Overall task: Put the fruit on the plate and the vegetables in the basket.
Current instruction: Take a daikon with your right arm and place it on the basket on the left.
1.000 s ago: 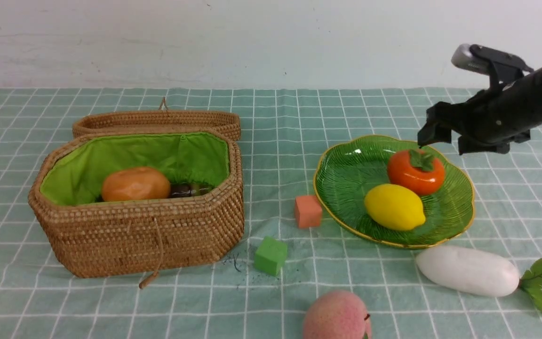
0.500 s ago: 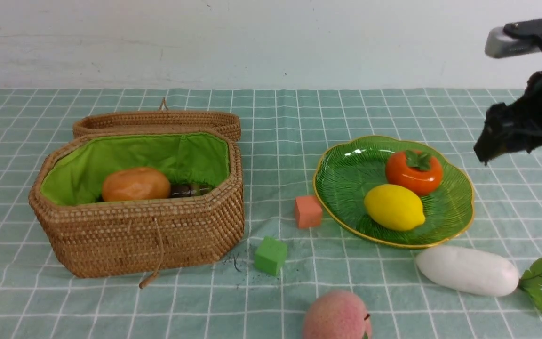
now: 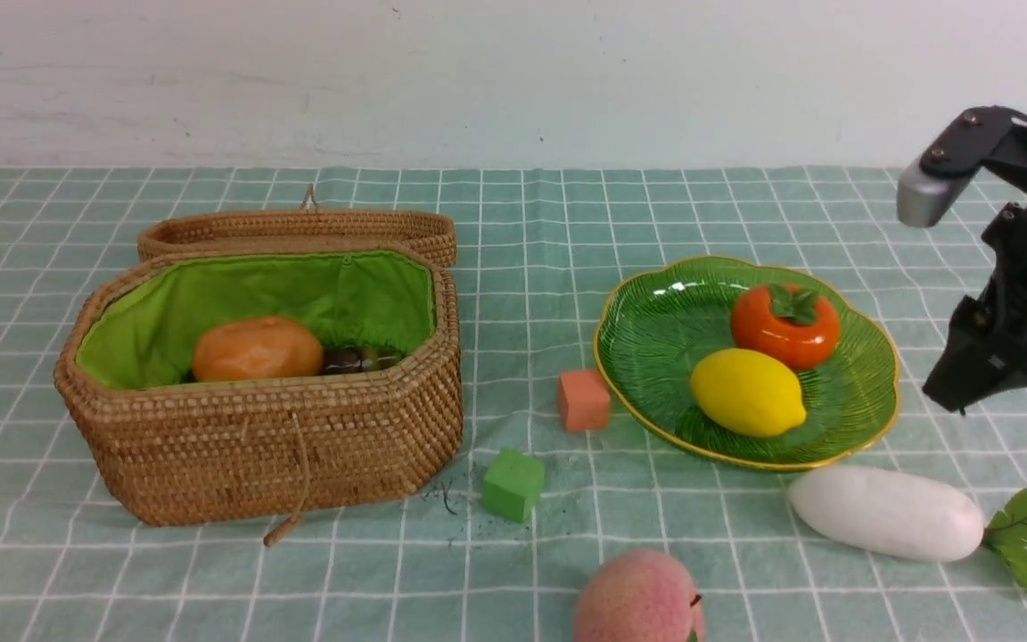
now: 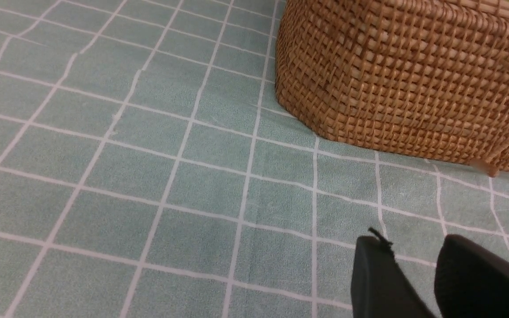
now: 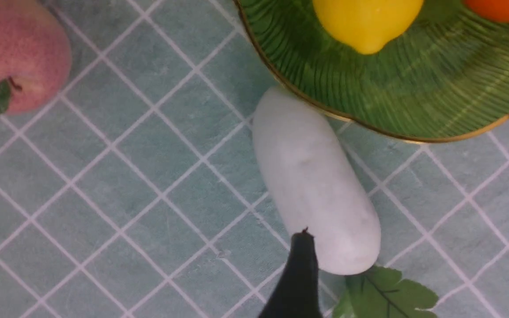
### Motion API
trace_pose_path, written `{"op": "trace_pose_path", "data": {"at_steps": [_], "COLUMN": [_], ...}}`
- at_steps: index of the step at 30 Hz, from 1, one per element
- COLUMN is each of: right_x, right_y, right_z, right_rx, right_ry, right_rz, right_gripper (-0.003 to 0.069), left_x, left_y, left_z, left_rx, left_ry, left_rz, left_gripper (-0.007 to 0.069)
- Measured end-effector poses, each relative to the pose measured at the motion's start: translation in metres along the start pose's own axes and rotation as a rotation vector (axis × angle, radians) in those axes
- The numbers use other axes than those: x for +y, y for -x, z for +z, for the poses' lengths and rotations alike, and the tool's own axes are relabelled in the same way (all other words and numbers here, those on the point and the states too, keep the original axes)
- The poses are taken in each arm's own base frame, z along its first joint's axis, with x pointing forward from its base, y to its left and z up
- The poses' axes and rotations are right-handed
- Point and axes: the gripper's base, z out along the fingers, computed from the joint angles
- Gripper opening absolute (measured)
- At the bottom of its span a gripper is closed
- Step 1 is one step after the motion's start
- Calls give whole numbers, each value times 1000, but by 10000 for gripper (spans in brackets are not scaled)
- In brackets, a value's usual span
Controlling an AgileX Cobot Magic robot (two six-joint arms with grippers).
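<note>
The persimmon [image 3: 785, 325] and lemon [image 3: 748, 392] lie on the green plate [image 3: 656, 339]. The peach [image 3: 638, 599] sits at the near edge of the table. The white radish [image 3: 888, 513] lies on the cloth just in front of the plate. The potato [image 3: 257, 349] and dark eggplant [image 3: 362, 359] are in the basket [image 3: 264, 446]. No carrot shows. My right gripper [image 3: 964, 392] is open and empty, above the cloth right of the plate. In the right wrist view it [image 5: 418, 247] hangs over the radish's [image 5: 316, 194] leaf end. My left gripper [image 4: 413, 247] is empty, jaws close together, near the basket wall [image 4: 404, 79].
An orange foam cube [image 3: 583, 401] sits by the plate's left rim and a green foam cube [image 3: 513, 484] lies right of the basket. The basket's lid [image 3: 299, 230] lies open behind it. The radish's green leaves [image 3: 1026, 539] reach toward the right edge.
My right gripper has moved from over the persimmon at the plate's far rim, rightward and up to beside the plate above the radish. The persimmon stays on the plate.
</note>
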Motion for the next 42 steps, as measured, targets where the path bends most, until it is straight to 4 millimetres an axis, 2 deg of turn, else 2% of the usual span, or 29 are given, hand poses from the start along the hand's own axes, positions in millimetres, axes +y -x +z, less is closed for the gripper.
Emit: {"op": "trace_pose_path", "data": {"at_steps": [1, 3, 5, 10, 15, 22, 25, 26, 33, 37, 41, 42], "right_x": [4, 7, 14, 20, 16, 10, 10, 10, 12, 14, 22, 23], "right_y": [-5, -9, -20, -24, -22, -27, -30, -30, -32, -33, -27, -27], "right_z": [12, 21, 43, 66, 81, 122, 136, 137, 136, 129, 99, 98], "right_rx": [31, 55, 96, 87, 86, 151, 178, 180, 203, 209, 146, 140], "right_ry": [16, 19, 23, -12, -18, 61, 98, 101, 130, 134, 128, 129], "right_rz": [-30, -56, -121, -187, -190, -169, -158, -157, -158, -164, -195, -200], "right_gripper": [608, 608, 608, 608, 608, 596, 539, 520, 519, 519, 519, 519], "left_x": [0, 0, 0, 0, 0, 0, 0, 0, 0, 0, 0, 0], "left_y": [0, 0, 0, 0, 0, 0, 0, 0, 0, 0, 0, 0], "left_z": [0, 0, 0, 0, 0, 0, 0, 0, 0, 0, 0, 0], "left_rx": [0, 0, 0, 0, 0, 0, 0, 0, 0, 0, 0, 0], "left_ry": [0, 0, 0, 0, 0, 0, 0, 0, 0, 0, 0, 0], "left_rz": [0, 0, 0, 0, 0, 0, 0, 0, 0, 0, 0, 0], "left_gripper": [202, 204, 207, 212, 216, 220, 223, 225, 232, 232, 237, 238]}}
